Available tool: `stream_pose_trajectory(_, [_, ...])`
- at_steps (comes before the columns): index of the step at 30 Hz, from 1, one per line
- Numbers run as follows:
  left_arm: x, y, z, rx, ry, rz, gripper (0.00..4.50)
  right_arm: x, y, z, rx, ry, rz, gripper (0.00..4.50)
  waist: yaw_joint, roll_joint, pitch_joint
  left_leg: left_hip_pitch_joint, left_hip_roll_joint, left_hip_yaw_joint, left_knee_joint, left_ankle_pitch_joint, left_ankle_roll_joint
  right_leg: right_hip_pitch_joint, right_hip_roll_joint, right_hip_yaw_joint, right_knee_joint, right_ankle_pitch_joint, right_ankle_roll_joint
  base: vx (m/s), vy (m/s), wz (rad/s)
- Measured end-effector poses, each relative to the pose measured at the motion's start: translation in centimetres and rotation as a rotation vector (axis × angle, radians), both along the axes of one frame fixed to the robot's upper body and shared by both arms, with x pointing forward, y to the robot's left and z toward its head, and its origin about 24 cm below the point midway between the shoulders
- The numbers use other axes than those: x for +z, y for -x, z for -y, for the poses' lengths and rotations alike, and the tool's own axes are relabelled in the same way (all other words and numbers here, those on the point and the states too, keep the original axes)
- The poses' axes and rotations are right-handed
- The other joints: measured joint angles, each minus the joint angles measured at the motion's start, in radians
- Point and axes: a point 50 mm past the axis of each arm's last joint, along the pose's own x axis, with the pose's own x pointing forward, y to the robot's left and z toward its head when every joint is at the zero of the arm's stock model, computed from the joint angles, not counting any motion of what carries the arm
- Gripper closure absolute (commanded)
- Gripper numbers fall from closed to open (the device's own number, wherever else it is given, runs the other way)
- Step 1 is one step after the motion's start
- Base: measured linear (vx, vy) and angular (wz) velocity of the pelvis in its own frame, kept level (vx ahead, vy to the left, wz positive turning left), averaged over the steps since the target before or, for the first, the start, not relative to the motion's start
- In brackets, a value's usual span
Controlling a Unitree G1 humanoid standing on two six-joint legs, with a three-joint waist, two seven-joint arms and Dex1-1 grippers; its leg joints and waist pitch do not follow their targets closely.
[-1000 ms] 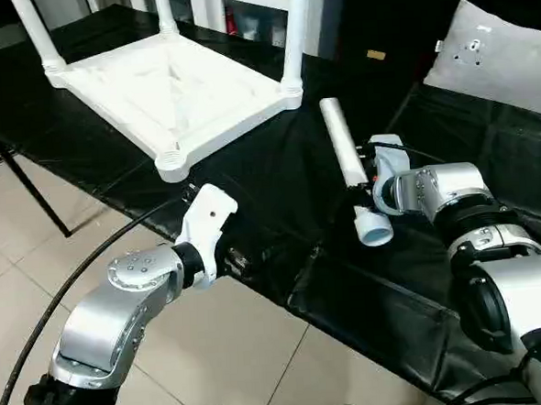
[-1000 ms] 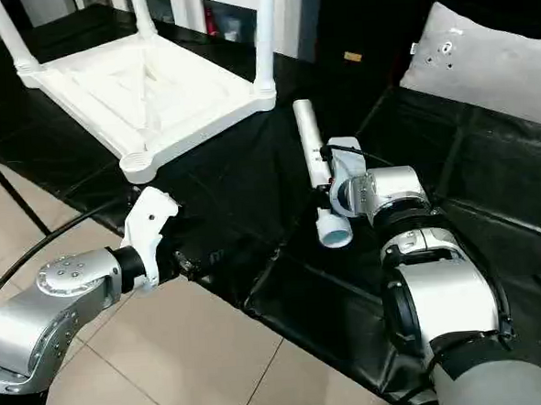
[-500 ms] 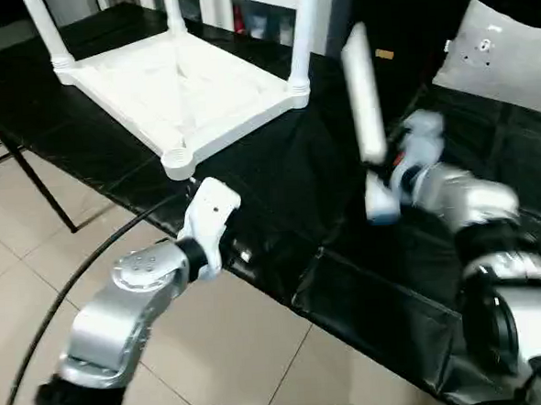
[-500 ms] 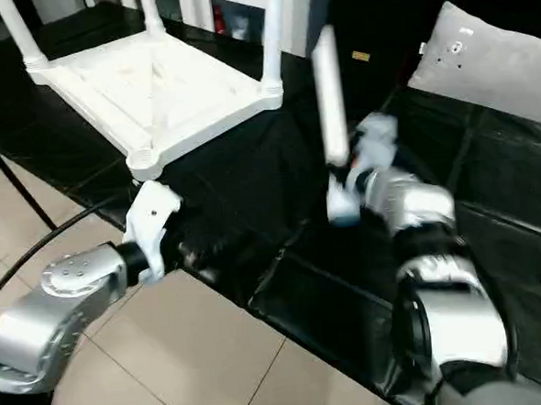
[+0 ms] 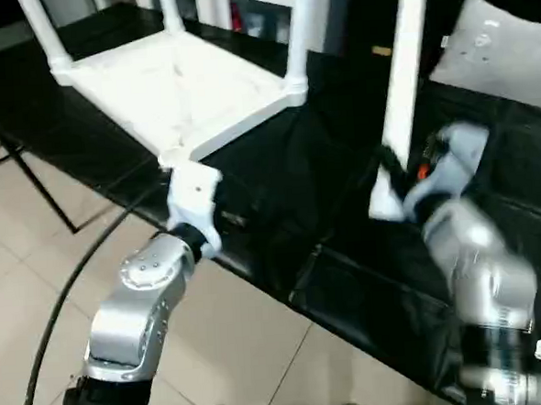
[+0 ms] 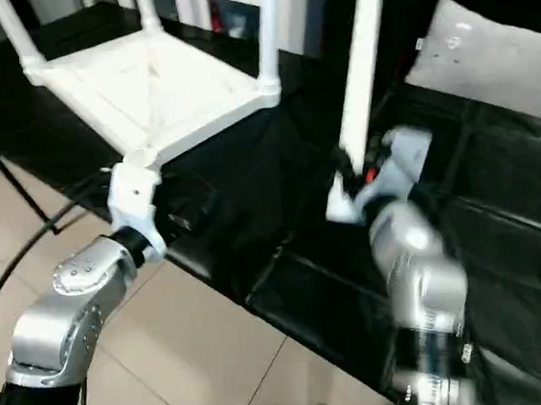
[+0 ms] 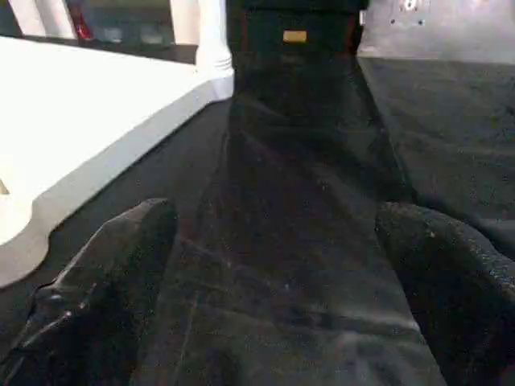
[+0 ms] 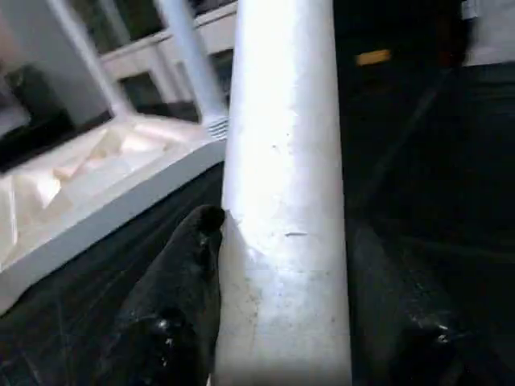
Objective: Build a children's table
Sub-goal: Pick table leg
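Presently listed, largest first.

Worktop (image 5: 349, 280): black-covered surface, its near edge over a tiled floor (image 5: 36, 272).

Table (image 5: 176, 89): white plastic, lying upside down on the far left part of the worktop, ribbed underside facing up. Three legs stand screwed into corner sockets and rise out of frame; the near corner socket (image 5: 169, 157) has no leg in it.

Cushion (image 5: 505, 50): grey, at the far right, well apart from the table.

Cabinet (image 5: 259, 10): white, behind the worktop, partly hidden by the table's legs.

Loose leg (image 5: 402, 75): white, round, tapered, held close to upright above the worktop to the right of the table, its wider end lowest, its top cut off by the frame edge. Not touching the table.

Right pincer (image 5: 393, 181): clamped on the loose leg near its lower end; in the right wrist view one black finger (image 8: 181, 297) lies pressed against the leg's side.

Left pincer (image 7: 282, 289): fingers spread wide apart with nothing between them, low over the worktop just beside the table's near corner; the table's white edge sits close to one finger.

Cable (image 5: 65, 298): black, curving from the left arm down toward the floor.
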Motion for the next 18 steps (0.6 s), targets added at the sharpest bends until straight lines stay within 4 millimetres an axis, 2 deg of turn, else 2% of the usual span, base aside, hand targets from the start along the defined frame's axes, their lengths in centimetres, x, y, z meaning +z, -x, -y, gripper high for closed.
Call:
stream_pose_trajectory(1, [0.0,-0.1,-0.1,0.008,-0.007,0.003,0.0,-0.2,0.5,0.2,-0.017,0.004,-0.003,2.64,0.0,0.007,-0.003,-0.007,-0.014,-0.03,0.015,-0.007,0.014,0.001,-0.003,-0.001,-0.002,0.002,0.004,0.002,0.079,-0.38])
stream_pose_trajectory(2, [0.1,-0.1,-0.3,0.017,-0.015,0.009,0.0,-0.7,0.9,0.5,-0.035,0.012,-0.019,2.64,-0.001,0.015,-0.006,-0.026,-0.024,-0.073,0.055,-0.017,0.042,0.003,-0.004,0.0,-0.007,0.006,0.012,0.002,0.138,-0.21])
stream_pose_trajectory(3, [0.1,-0.1,-0.5,0.024,-0.017,0.014,0.0,-0.8,1.0,0.6,-0.041,0.017,-0.027,2.64,-0.003,0.025,-0.007,-0.045,-0.026,-0.103,0.079,-0.023,0.059,0.003,-0.005,0.001,-0.012,0.014,0.015,-0.016,0.207,-0.15])
stream_pose_trajectory(4, [0.2,-0.1,-0.7,0.032,-0.017,0.018,0.0,-0.7,1.0,0.7,-0.048,0.021,-0.025,2.64,-0.006,0.035,-0.007,-0.058,-0.026,-0.125,0.078,-0.025,0.059,0.003,-0.012,0.002,-0.016,0.019,0.027,-0.016,0.207,-0.15])
stream_pose_trajectory(5, [0.2,-0.1,-0.8,0.035,-0.018,0.018,0.0,-0.6,1.1,0.7,-0.051,0.023,-0.022,2.64,-0.01,0.038,-0.007,-0.058,-0.038,-0.121,0.074,-0.027,0.042,0.003,-0.027,0.002,-0.021,0.02,0.028,-0.026,0.266,-0.02])
stream_pose_trajectory(6, [0.1,-0.1,-0.8,0.038,-0.019,0.017,0.0,-0.6,1.1,0.7,-0.05,0.024,-0.019,2.64,-0.014,0.038,-0.007,-0.054,-0.047,-0.116,0.068,-0.024,0.041,0.003,-0.037,-0.001,-0.03,0.021,0.026,-0.004,0.301,0.05])
stream_pose_trajectory(7, [0.0,-0.1,-1.3,0.056,-0.025,0.012,0.0,-0.4,1.1,0.1,-0.034,0.024,-0.012,2.64,-0.036,0.039,-0.006,-0.05,-0.066,-0.103,0.054,-0.013,0.056,-0.009,-0.051,-0.01,-0.022,0.005,-0.023,-0.004,0.301,0.05])
stream_pose_trajectory(8, [-0.2,-0.1,-1.8,0.079,-0.033,0.006,0.0,-0.2,1.1,-0.8,0.0,0.026,-0.004,2.64,-0.051,0.042,-0.005,-0.048,-0.084,-0.093,0.039,-0.004,0.078,-0.032,-0.071,-0.05,0.053,-0.033,-0.054,-0.007,0.295,0.08])
stream_pose_trajectory(9, [-0.2,-0.1,-2.0,0.087,-0.034,0.006,0.0,-0.2,1.1,-1.1,0.015,0.027,-0.002,2.64,-0.055,0.043,-0.004,-0.045,-0.094,-0.087,0.029,0.003,0.091,-0.044,-0.068,-0.084,0.113,-0.05,-0.043,-0.043,0.241,0.07])
stream_pose_trajectory(10, [-0.1,-0.1,-2.0,0.09,-0.033,0.01,0.0,0.0,1.1,-1.1,0.014,0.028,0.002,2.64,-0.054,0.041,-0.005,-0.043,-0.108,-0.072,0.016,0.012,0.107,-0.043,-0.053,-0.121,0.141,-0.065,-0.015,-0.043,0.241,0.07])
stream_pose_trajectory(11, [-0.1,-0.1,-2.0,0.091,-0.033,0.011,0.0,0.2,1.2,-1.1,0.011,0.029,0.008,2.64,-0.051,0.033,-0.006,-0.044,-0.124,-0.057,0.006,0.019,0.12,-0.037,-0.042,-0.134,0.138,-0.073,0.0,-0.06,0.195,-0.07])
stream_pose_trajectory(12, [-0.1,-0.1,-2.0,0.092,-0.032,0.011,0.0,0.3,1.2,-1.0,0.008,0.031,0.014,2.64,-0.053,0.021,-0.005,-0.047,-0.146,-0.04,0.0,0.024,0.127,-0.025,-0.033,-0.139,0.113,-0.076,0.006,-0.078,0.167,-0.16])
stream_pose_trajectory(13, [-0.2,-0.1,-1.8,0.091,-0.025,0.009,0.0,0.4,1.1,-0.8,0.005,0.04,0.015,2.64,-0.053,0.009,-0.007,-0.053,-0.162,-0.019,-0.003,0.027,0.133,-0.019,-0.037,-0.119,0.096,-0.085,-0.03,-0.078,0.167,-0.16])
stream_pose_trajectory(14, [-0.3,-0.1,-1.2,0.071,-0.018,0.003,0.0,0.1,1.2,-0.4,-0.009,0.048,0.0,2.64,-0.05,0.015,-0.007,-0.09,-0.169,-0.055,0.083,0.0,0.129,-0.025,-0.049,-0.113,0.087,-0.076,-0.019,-0.085,0.182,-0.07])
stream_pose_trajectory(15, [-0.4,0.0,-1.0,0.062,-0.018,0.001,0.0,-0.2,1.3,-0.2,-0.019,0.052,-0.014,2.64,-0.05,0.018,-0.007,-0.112,-0.167,-0.115,0.188,-0.02,0.089,-0.024,-0.057,-0.107,0.082,-0.065,-0.011,-0.085,0.216,-0.22])
stream_pose_trajectory(16, [-0.5,0.0,-1.0,0.063,-0.022,-0.002,0.0,-0.3,1.3,-0.2,-0.02,0.051,-0.02,2.64,-0.054,0.01,-0.003,-0.093,-0.145,-0.16,0.22,-0.045,0.017,-0.019,-0.059,-0.075,0.064,-0.05,0.001,-0.085,0.216,-0.22])
stream_pose_trajectory(17, [-0.4,0.0,-1.0,0.063,-0.023,0.001,0.0,-0.3,1.3,-0.2,-0.02,0.051,-0.018,2.64,-0.054,0.005,0.001,-0.058,-0.116,-0.165,0.174,-0.064,-0.012,-0.015,-0.053,-0.046,0.046,-0.034,0.012,-0.081,0.237,-0.53])
stream_pose_trajectory(18, [-0.2,-0.1,-0.9,0.061,-0.022,0.007,0.0,-0.2,1.3,-0.1,-0.022,0.051,-0.016,2.64,-0.055,0.012,0.0,-0.027,-0.087,-0.171,0.12,-0.067,-0.015,-0.01,-0.05,-0.022,0.028,-0.02,0.025,-0.086,0.289,-0.51])
